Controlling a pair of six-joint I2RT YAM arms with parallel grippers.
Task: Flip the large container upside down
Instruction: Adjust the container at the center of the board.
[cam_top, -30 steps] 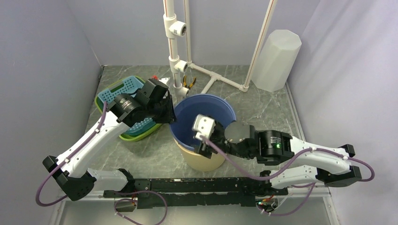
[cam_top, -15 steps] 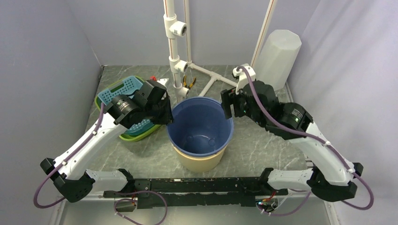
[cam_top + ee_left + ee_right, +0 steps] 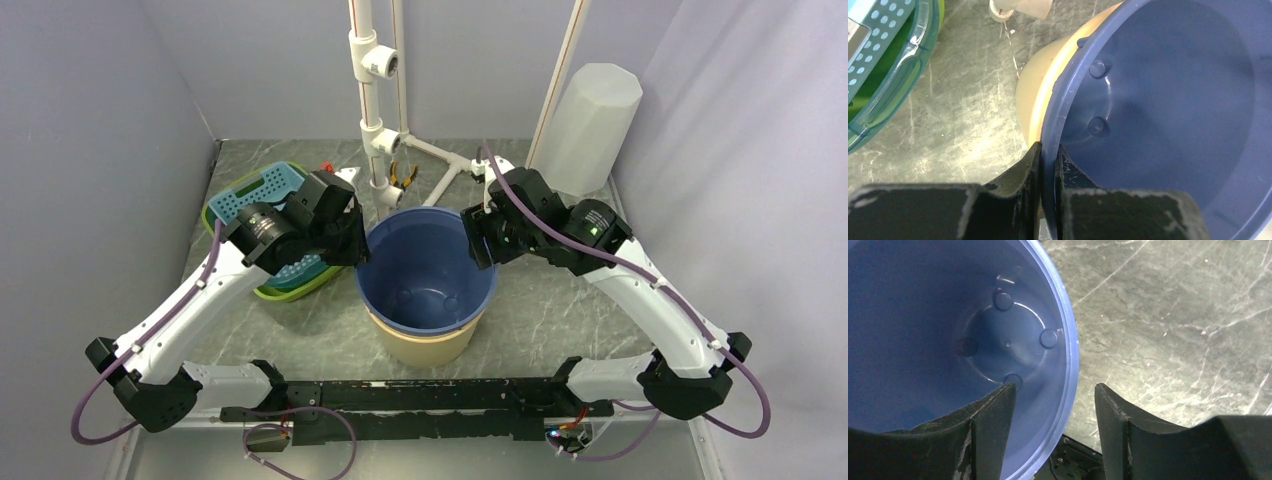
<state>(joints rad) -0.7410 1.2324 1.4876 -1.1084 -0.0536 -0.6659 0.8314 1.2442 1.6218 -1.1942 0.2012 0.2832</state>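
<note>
**Rim clamped on one side, straddled on the other**

The large round blue plastic container (image 3: 425, 275) is seen upright, mouth upward, nested in a beige round plastic tub (image 3: 430, 345). Its wall is clenched between the fingers of the left gripper (image 3: 1048, 152), one inside, one outside. The right gripper (image 3: 1054, 390) is spread wide, with the opposite rim lying between its fingers.

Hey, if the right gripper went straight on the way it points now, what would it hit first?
Probably the rim of the blue bucket. The right gripper is open, one finger inside the wall and one outside, so the rim would slide into the gap. Depth is hard to judge.
</note>
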